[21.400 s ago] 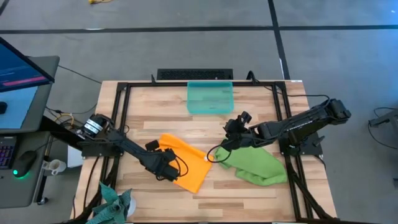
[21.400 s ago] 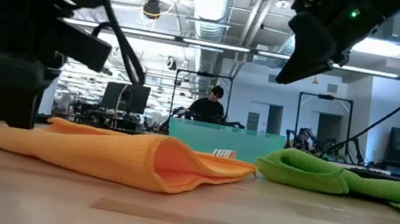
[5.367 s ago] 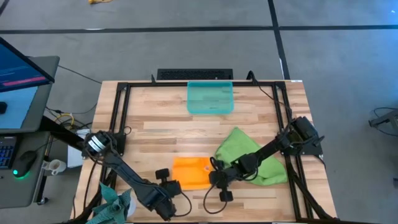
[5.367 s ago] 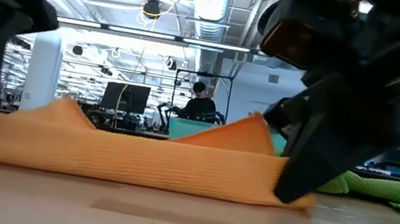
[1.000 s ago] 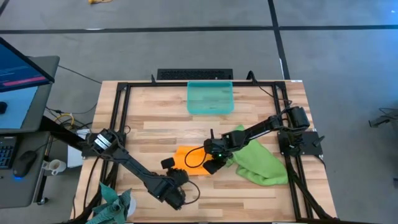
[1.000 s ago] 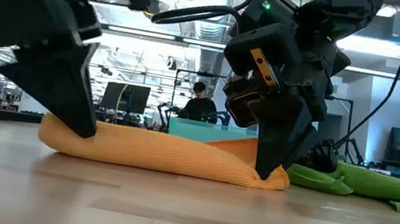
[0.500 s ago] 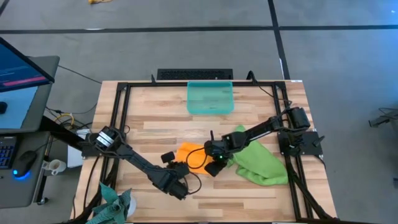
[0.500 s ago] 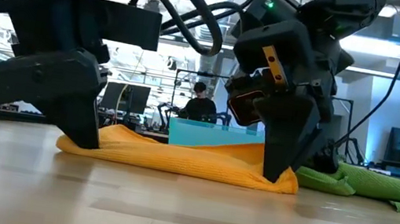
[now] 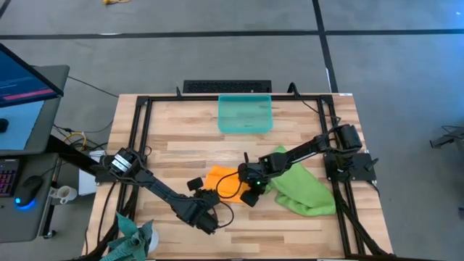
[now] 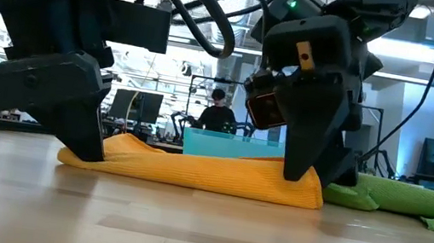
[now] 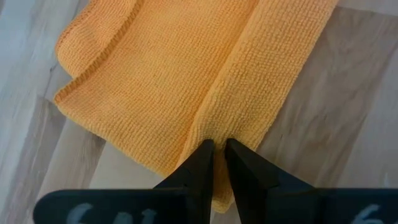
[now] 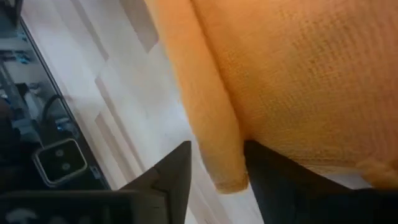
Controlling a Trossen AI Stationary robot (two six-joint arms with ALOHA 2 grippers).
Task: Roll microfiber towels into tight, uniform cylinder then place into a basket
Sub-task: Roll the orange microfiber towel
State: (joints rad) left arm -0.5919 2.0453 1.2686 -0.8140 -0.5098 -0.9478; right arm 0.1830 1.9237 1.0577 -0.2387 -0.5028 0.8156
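Observation:
The orange towel (image 9: pixel 226 179) lies as a folded band on the middle of the table, low and long in the low view (image 10: pixel 192 170). My left gripper (image 9: pixel 208 197) is shut on a fold at the towel's near-left end. My right gripper (image 9: pixel 251 190) is open at the towel's right end, a finger on each side of its rolled edge (image 12: pixel 224 168). The lime green towel (image 9: pixel 301 185) lies crumpled on the table to the right. The teal basket (image 9: pixel 245 114) stands at the far middle. My left gripper pinches a raised fold of the orange towel (image 11: pixel 216 127) between its two fingers, close to the towel's near edge. The fingers slant down from the near-left side, one on each side of the ridge. The towel lies on the table. My right gripper stands astride the rolled edge; whether a finger touches the cloth I cannot tell.
A dark teal-grey cloth (image 9: pixel 134 238) lies at the near-left corner. Black frame rails (image 9: pixel 139 138) run along the table's left, right and far sides. A person (image 10: pixel 216 113) sits in the room beyond the table.
My left gripper has closed on the towel's near-left end, and the band is shorter and bunched. My right gripper has rolled at the wrist and opened, letting go of the towel's right end, which has stayed on the table.

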